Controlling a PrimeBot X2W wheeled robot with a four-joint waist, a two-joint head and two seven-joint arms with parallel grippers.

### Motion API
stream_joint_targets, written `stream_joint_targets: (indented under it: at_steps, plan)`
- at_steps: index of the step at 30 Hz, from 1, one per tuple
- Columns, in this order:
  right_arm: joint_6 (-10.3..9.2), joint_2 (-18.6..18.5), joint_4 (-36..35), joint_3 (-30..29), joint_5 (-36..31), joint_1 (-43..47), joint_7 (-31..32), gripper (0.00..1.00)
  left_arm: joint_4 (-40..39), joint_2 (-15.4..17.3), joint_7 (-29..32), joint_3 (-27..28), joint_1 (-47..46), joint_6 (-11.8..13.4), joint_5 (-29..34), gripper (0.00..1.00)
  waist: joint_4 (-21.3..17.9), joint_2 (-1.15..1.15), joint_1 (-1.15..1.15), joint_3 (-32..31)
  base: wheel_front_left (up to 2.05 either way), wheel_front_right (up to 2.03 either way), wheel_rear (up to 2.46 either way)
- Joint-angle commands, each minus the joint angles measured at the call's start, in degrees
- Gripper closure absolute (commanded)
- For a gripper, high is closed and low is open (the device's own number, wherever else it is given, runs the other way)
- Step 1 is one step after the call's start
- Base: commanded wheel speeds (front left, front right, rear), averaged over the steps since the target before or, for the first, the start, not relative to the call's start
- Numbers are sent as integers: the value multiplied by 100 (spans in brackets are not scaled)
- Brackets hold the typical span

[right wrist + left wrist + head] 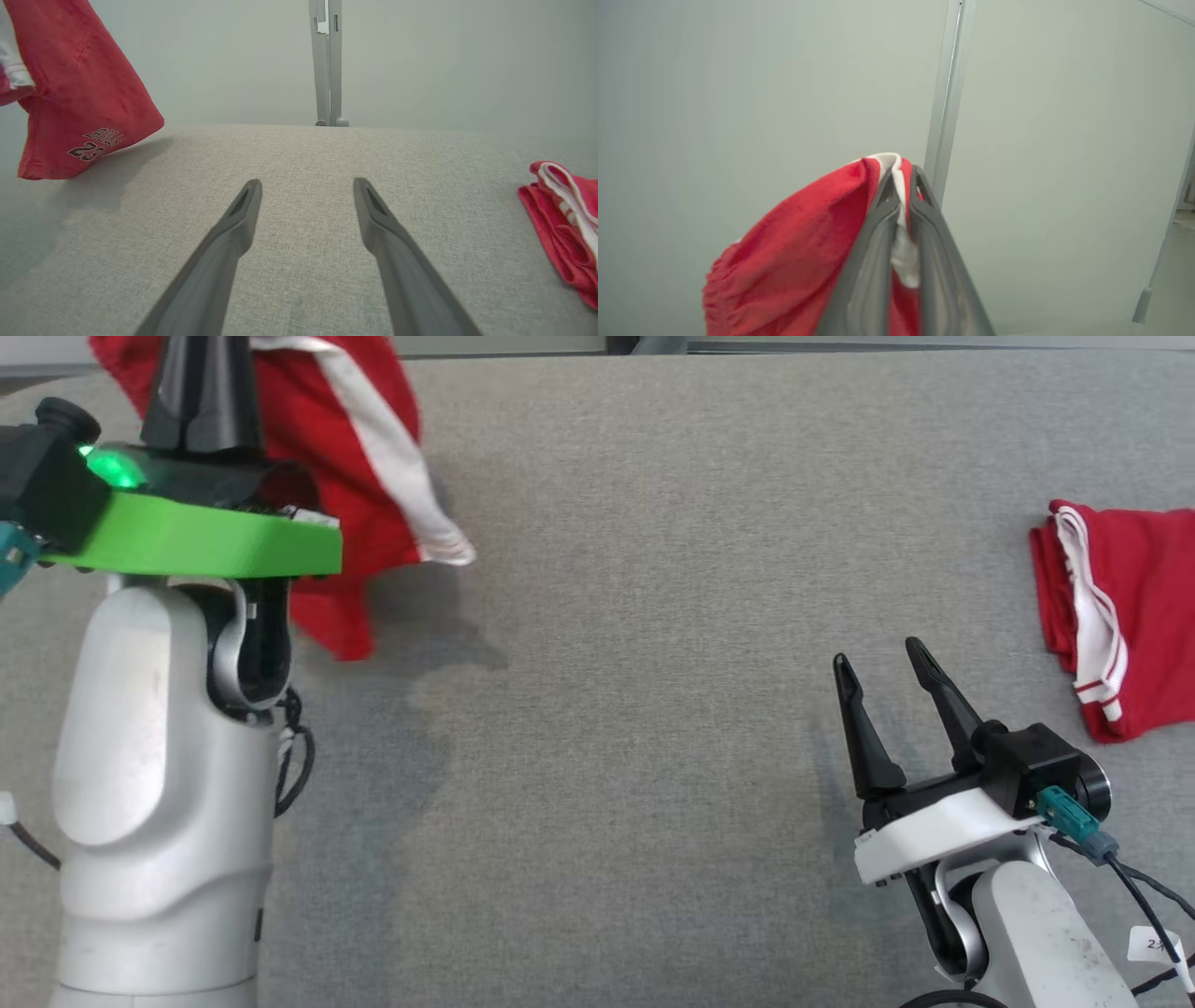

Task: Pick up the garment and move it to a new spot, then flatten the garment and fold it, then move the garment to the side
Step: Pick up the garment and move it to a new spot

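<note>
Nearest you, the right gripper (878,651) sits low over the table (653,616), its two long dark tapered fingers spread wide with nothing between them. The right wrist view looks along them at a grey, coarsely woven cloth surface. On your left, the pale, smooth forearm rises to a bright green plate. Above it the left gripper (901,186) is clenched on the garment (345,476). The left wrist view gives you the detail: both fingers are pressed together on a bunched edge of soft red knit and its white trim. The garment hangs limp in loose folds at the far left of the table, with one broad white stripe running down it. Its lowest corner seems to clear the cloth just above its shadow, though the angle leaves that unsure. The right wrist view adds dark printed lettering near the hem. You have two red pieces in all. The second red garment (1130,616) lies folded at the right edge, its white-piped bands stacked. Farthest back stands one slim grey post (327,60) against a plain pale wall.
</note>
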Motion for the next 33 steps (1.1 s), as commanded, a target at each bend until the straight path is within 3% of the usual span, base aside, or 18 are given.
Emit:
stream_joint_targets:
  at_steps: [1, 8, 17, 20, 33]
  plan:
    - [-12, 16, -14, -48, 45, 131, -11, 0, -143, -116, 3, 36, -89, 0, -70, 100, -336, 0, 0, -226, 0, 0, 0]
    - [-12, 100, -19, -116, 43, 63, -11, 0, -293, -452, 4, 711, 394, 309, -76, 100, -608, 0, 0, -101, 0, 0, 0]
    - [-12, 113, 46, -25, 71, -80, -11, 0, 595, -473, 3, 1136, 1665, 548, 23, 100, -837, 0, 0, -26, 0, 0, 0]
    - [-12, 107, 85, 2, 36, -90, -11, 0, 909, -467, 3, 1254, 2075, 616, 142, 0, -876, 0, 0, -89, 0, 0, 0]
    - [-12, 121, 166, 156, 66, 270, -11, 0, 333, -471, 3, 1229, 3510, 754, 1141, 0, -922, 0, 0, -866, 0, 0, 0]
